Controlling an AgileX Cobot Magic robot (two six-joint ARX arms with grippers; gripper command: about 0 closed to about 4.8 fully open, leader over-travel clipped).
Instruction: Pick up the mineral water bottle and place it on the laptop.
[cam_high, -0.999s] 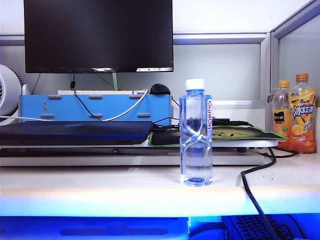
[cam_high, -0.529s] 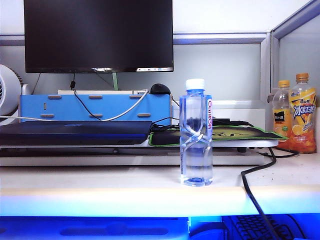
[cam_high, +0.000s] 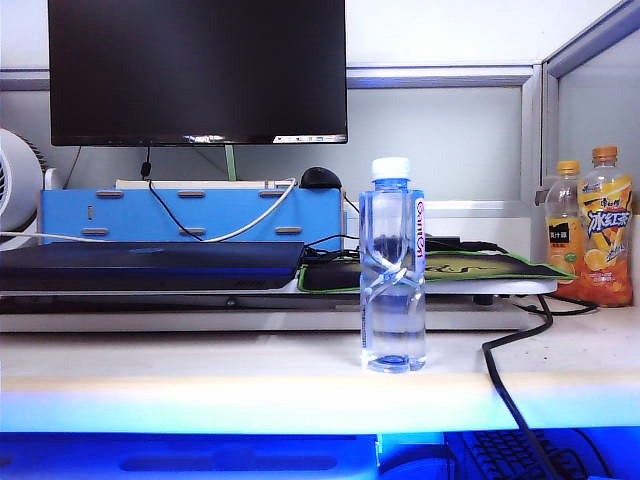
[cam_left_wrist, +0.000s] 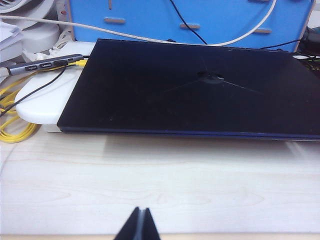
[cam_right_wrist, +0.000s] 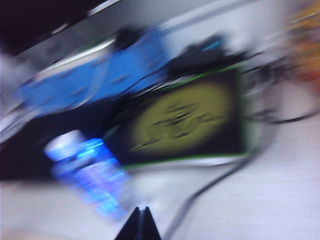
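The mineral water bottle (cam_high: 392, 266), clear with a white cap and a white label strip, stands upright near the front edge of the pale desk. It shows blurred in the right wrist view as well (cam_right_wrist: 87, 172). The laptop (cam_high: 150, 265) lies closed and flat on a white stand to the bottle's left; its dark lid (cam_left_wrist: 195, 87) spans the upper part of the left wrist view. My left gripper (cam_left_wrist: 141, 210) is shut, empty, above bare desk in front of the laptop. My right gripper (cam_right_wrist: 141, 210) is shut, empty, short of the bottle. Neither gripper appears in the exterior view.
A black monitor (cam_high: 196, 70) and a blue organiser (cam_high: 190, 215) stand behind the laptop. A green-edged mouse pad (cam_high: 470, 268) lies right of it, with two orange drink bottles (cam_high: 590, 240) at the far right. A black cable (cam_high: 505, 380) runs over the desk's front edge.
Nothing has moved in the exterior view; the bottle and laptop stand as before. The right wrist view is smeared with motion blur.
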